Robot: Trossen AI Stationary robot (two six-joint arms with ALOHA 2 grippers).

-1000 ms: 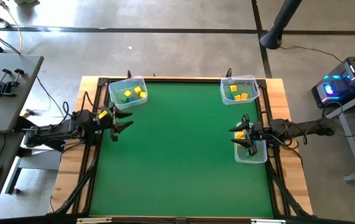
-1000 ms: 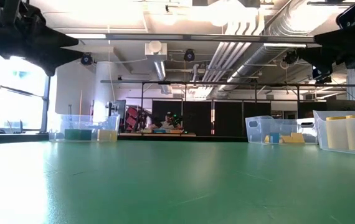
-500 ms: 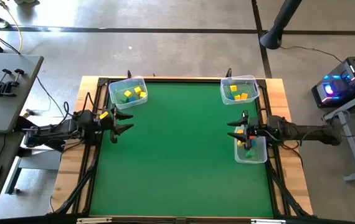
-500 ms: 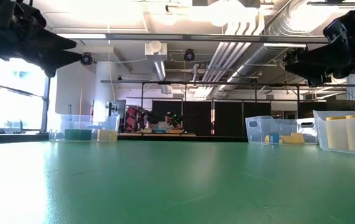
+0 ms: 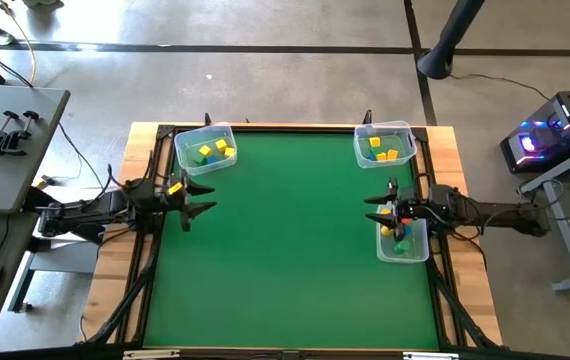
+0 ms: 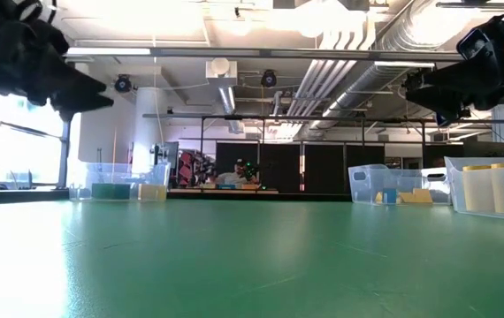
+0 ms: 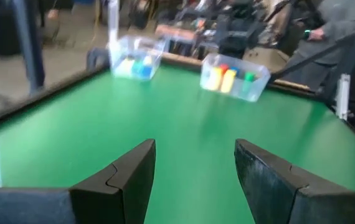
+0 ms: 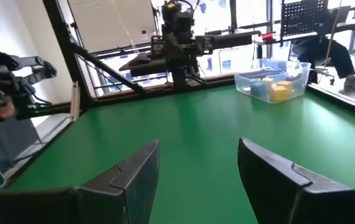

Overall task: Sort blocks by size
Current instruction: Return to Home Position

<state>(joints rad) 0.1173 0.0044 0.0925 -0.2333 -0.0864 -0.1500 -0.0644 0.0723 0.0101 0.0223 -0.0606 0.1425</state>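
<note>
The green worktop (image 5: 285,270) looks the same as a second ago; the movement is in the arms. The right arm (image 5: 490,212) has straightened over the lower right bin (image 5: 405,254), then held. The left arm (image 5: 80,213) has only sunk a little at the left edge. I read this as both arms hovering with the sorting apparently finished, since every block in sight lies in that bin, the top left bin (image 5: 205,130) or the top right bin (image 5: 383,126). The right end effector (image 5: 373,213) hovers at its bin's inner edge, fingers spread and empty. The left end effector (image 5: 209,197) hangs just below the top left bin, also spread and empty. The blocks (image 5: 222,148) are mostly yellow.
</note>
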